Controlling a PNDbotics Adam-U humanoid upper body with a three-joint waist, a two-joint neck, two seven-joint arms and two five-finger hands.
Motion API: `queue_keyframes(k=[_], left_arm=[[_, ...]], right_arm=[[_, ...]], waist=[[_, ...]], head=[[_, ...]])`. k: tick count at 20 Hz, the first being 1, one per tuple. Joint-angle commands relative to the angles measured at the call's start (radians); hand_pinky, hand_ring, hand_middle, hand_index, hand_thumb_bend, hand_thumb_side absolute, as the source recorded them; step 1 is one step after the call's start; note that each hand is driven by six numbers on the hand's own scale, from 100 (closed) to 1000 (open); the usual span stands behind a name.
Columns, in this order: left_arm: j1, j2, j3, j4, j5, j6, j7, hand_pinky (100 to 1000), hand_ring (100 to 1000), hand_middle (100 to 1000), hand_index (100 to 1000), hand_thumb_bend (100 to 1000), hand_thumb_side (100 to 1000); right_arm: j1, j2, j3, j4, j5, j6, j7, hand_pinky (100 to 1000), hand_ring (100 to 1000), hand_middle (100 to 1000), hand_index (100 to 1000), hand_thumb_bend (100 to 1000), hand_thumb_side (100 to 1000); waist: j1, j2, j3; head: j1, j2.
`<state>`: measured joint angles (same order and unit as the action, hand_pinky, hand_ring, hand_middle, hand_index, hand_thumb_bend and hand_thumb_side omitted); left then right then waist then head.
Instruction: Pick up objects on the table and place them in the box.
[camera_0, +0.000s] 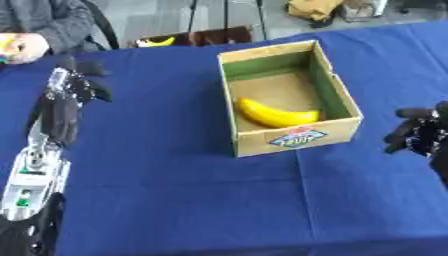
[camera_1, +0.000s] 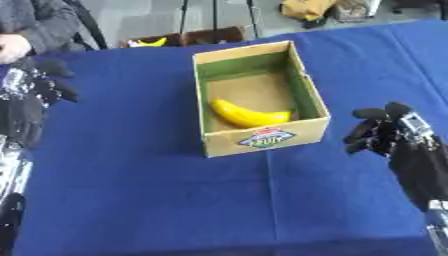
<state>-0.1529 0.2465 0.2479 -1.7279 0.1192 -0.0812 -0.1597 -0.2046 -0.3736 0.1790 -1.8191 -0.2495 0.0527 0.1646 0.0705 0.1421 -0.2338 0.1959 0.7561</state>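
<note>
A cardboard box sits open-topped on the blue-covered surface, a little toward the far side and right of the middle. Its inside walls are green, and a printed label shows on its near outer wall. One yellow banana lies on the box floor, close to the near wall and curving from the left toward the right wall.

The left hand hangs over the surface at the far left, well apart from the box. Its dark fingers are relaxed and slightly spread, holding nothing, with the silver and black forearm running down to the near left corner.

The right hand shows best in the right eye view, just right of the box's near right corner and not touching it. Its fingers are curled partway down toward the cloth and hold nothing.

At the far left edge a person in a grey sleeve has a bare hand on something small and yellow. Beyond the surface, a second banana lies in a dark container on the floor side.
</note>
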Motion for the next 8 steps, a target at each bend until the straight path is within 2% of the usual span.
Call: queue_keyframes(k=[1, 8], left_arm=[[-0.004, 0.014, 0.008, -0.024, -0.007, 0.001, -0.004, 533, 530, 620, 752, 158, 1000], [-0.003, 0.012, 0.011, -0.022, -0.01, 0.004, -0.003, 532, 530, 621, 755, 159, 1000]], right_arm=[[-0.01, -0.005, -0.01, -0.022, -0.008, -0.001, -0.005, 553, 597, 509, 752, 100, 1000], [-0.007, -0.006, -0.011, -0.024, -0.006, -0.003, -0.007, 552, 597, 509, 752, 100, 1000]], waist=[[-0.007, -0.009, 0.001], [-0.01, -0.007, 0.004]], head=[[-0.003, 0.004], [-0.005, -0.001]])
